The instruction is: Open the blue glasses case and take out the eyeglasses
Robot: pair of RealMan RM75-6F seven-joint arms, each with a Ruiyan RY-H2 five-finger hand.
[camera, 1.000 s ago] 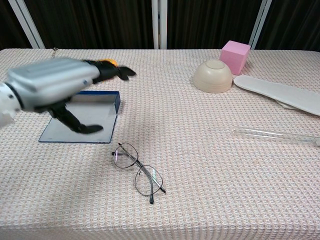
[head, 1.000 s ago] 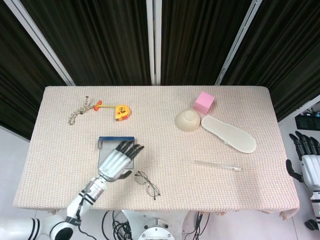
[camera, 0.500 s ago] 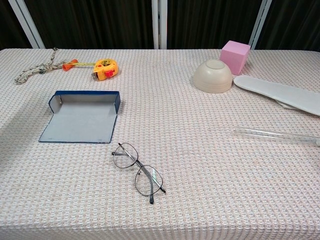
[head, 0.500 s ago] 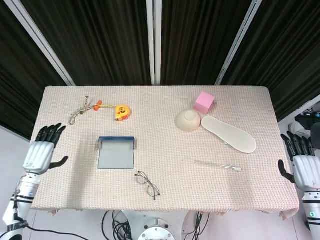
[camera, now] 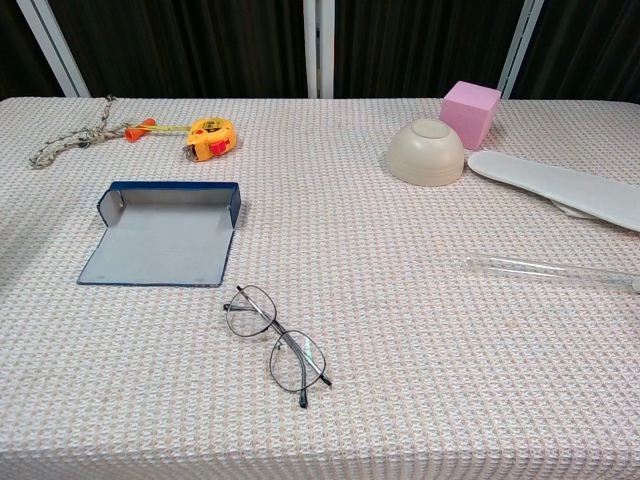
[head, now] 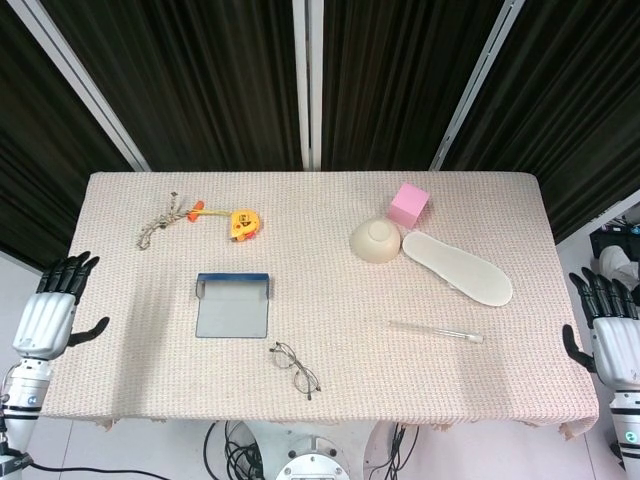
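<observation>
Both hands, left [head: 50,308] and right [head: 608,325], hang spread off the table, so a careless return sweep could knock the thin wire-rimmed eyeglasses [camera: 275,342] lying near the flat-open blue glasses case [camera: 160,245].

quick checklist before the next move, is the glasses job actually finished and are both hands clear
1. Blue glasses case open and lying flat on the table: ok.
2. Case holds nothing, grey lining bare: ok.
3. Eyeglasses out of the case, resting on the cloth just in front of it, apart from it: ok.
4. Left hand off the table's left edge, fingers apart, holding nothing: ok.
5. Right hand off the table's right edge, fingers apart, holding nothing: ok.
6. Eyeglasses undamaged: cannot tell, too small to judge.
</observation>
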